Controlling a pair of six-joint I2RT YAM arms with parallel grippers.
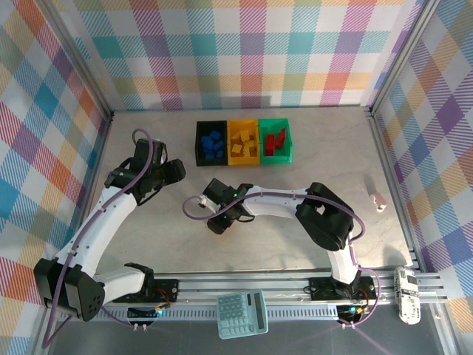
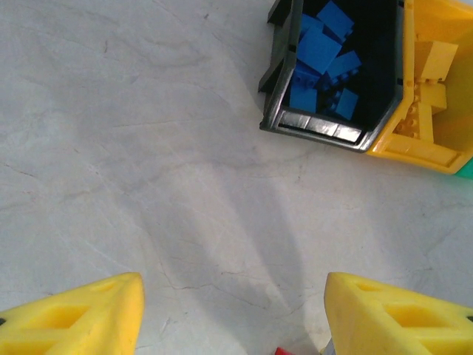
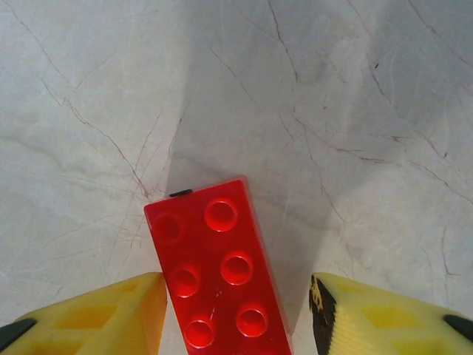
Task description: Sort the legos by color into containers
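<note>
Clearly the row of three joined containers at the far middle of the worktop (image 1: 133,244) is the fixed mark. Left of that row and a little nearer the arm bases, the left hand (image 1: 178,171) hovers over bare worktop. Its yellow fingers (image 2: 81,314) are spread wide and released, with nothing between them.

From its wrist view the black bin (image 2: 318,127) lies ahead and to the right, with blue legos (image 2: 325,59) heaped inside and the yellow bin (image 2: 421,148) joined to its far side.

On the near side of the row, roughly in line with the black bin, the right hand (image 1: 219,224) reaches down to the worktop. A red brick (image 3: 218,288), oblong and studs up, lies flat between its fingers (image 3: 369,318). The hand is unclenched: the left finger is at the brick's edge, and the right one stands off with a gap.

Along the row itself, the black bin (image 1: 197,144) holds blue legos (image 1: 214,144), the yellow bin (image 1: 243,123) holds yellow ones (image 1: 244,144), and the green bin (image 1: 290,140) holds red ones (image 1: 275,140).

Nearer than the row, past the arm bases, a teal calculator (image 1: 242,313) lies.
</note>
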